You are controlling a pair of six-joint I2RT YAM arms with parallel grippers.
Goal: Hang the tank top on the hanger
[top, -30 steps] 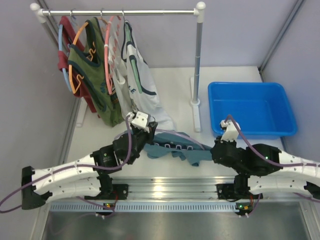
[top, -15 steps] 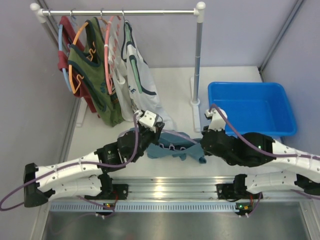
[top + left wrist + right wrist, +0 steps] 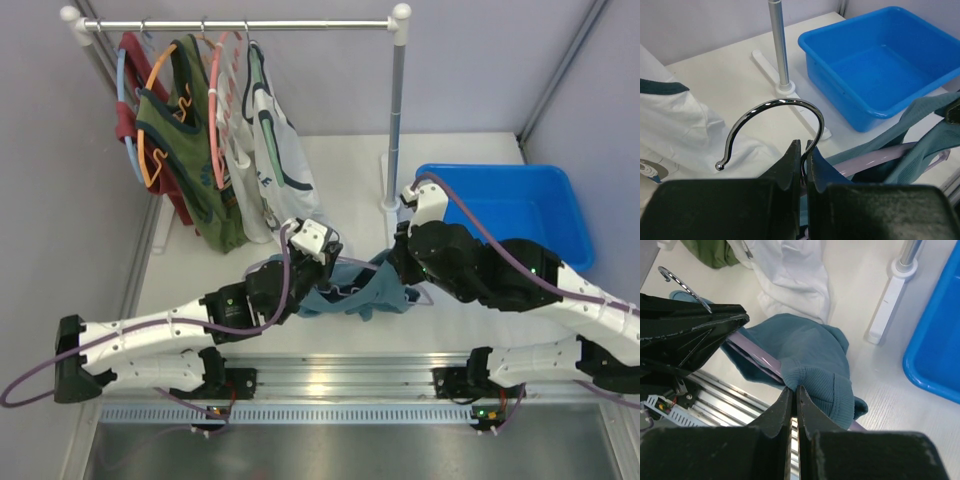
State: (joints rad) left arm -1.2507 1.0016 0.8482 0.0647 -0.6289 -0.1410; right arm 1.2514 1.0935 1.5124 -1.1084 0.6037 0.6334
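The teal tank top [image 3: 365, 290] hangs bunched between both arms above the table's front; it also shows in the right wrist view [image 3: 810, 355]. The lavender hanger [image 3: 752, 356] runs through it, and its pale arm shows in the left wrist view [image 3: 875, 160]. My left gripper [image 3: 803, 150] is shut on the stem of the hanger's metal hook [image 3: 775, 107]. My right gripper [image 3: 792, 390] is shut on a ribbed fold of the tank top, held against the hanger's arm. In the top view the left gripper [image 3: 318, 255] and right gripper [image 3: 402, 270] are close together.
A blue bin [image 3: 510, 215] stands at the right back. A clothes rack [image 3: 240, 25] with its post [image 3: 395, 120] and foot [image 3: 790, 100] holds the olive top [image 3: 185, 140], white top [image 3: 270, 150] and other hangers at the left back. A metal rail [image 3: 330, 385] runs along the table's front.
The right gripper has risen and moved away from the bases towards the rack, lifting the hanger and the tank top. The right arm has swung left, bunching the fabric further along the hanger.
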